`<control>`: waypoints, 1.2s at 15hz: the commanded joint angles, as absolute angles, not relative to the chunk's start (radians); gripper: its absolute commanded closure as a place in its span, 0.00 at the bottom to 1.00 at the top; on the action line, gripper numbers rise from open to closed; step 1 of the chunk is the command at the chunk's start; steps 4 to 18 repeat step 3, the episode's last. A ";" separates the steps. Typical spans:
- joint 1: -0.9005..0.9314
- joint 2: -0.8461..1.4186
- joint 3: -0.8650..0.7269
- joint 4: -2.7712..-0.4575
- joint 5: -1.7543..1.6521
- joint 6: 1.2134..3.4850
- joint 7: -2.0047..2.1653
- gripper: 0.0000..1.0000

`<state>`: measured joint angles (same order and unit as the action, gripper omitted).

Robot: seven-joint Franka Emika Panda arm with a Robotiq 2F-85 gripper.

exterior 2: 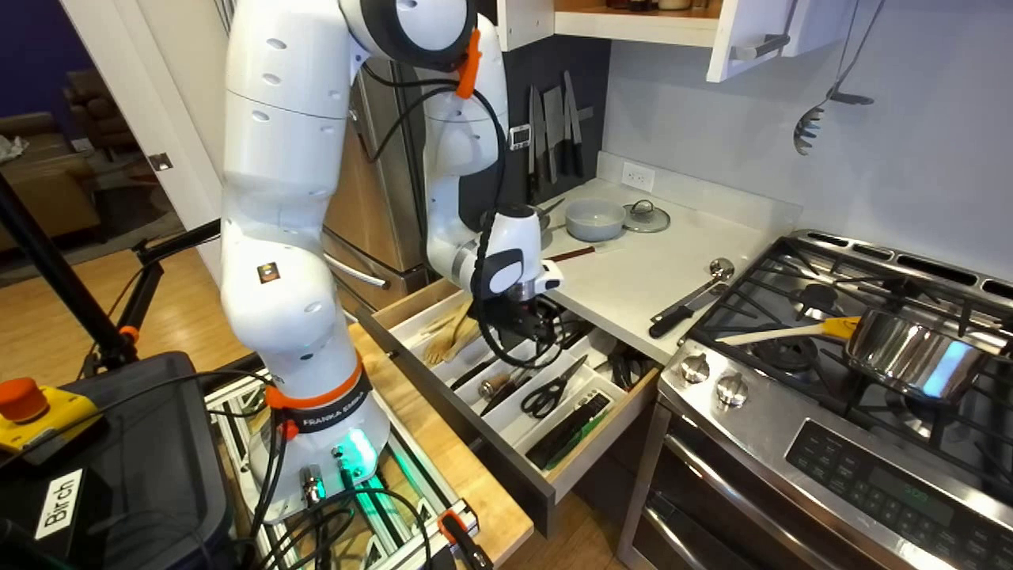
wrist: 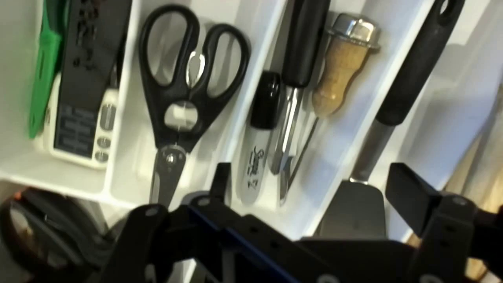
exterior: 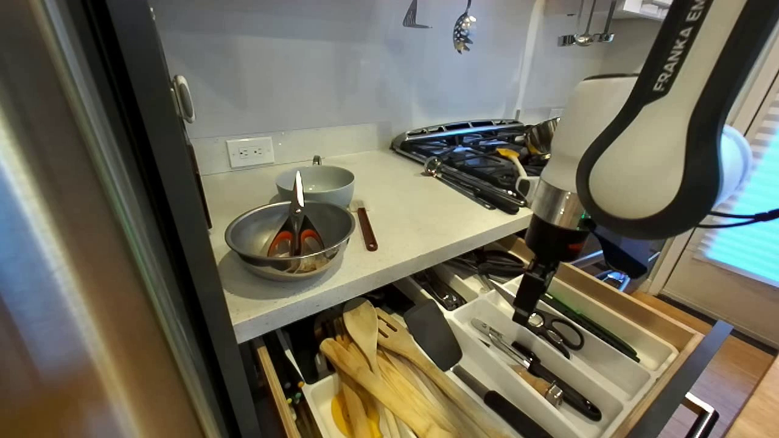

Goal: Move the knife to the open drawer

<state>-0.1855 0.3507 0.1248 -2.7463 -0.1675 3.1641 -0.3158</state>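
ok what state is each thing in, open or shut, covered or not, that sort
drawer, pulled open
jaws, spread wide apart
cupboard door, open
black scissors, blades together
orange-and-black scissors, blades pointing up
marker, capped
grey bowl, uncovered
glass lid, off, beside the grey bowl
oven display, lit

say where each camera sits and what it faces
In an exterior view: across from the gas stove, facing it over the open drawer; forearm and gripper show.
In an exterior view: near the robot base, facing the countertop; most of the arm shows.
Wrist view: wrist-mounted, facing down at kitchen shears; fingers show.
Both exterior views share drawer and stove.
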 commanded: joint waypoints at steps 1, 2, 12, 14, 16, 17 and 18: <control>-0.443 0.268 0.333 -2.742 -0.236 3.171 -0.467 0.00; -0.310 0.298 0.222 -2.738 -0.211 3.161 -0.391 0.00; -0.365 0.282 0.270 -2.732 -0.214 3.161 -0.424 0.00; -0.365 0.282 0.270 -2.732 -0.214 3.161 -0.424 0.00; -0.365 0.282 0.270 -2.732 -0.214 3.161 -0.424 0.00; -0.365 0.282 0.270 -2.732 -0.214 3.161 -0.424 0.00; -0.365 0.282 0.270 -2.732 -0.214 3.161 -0.424 0.00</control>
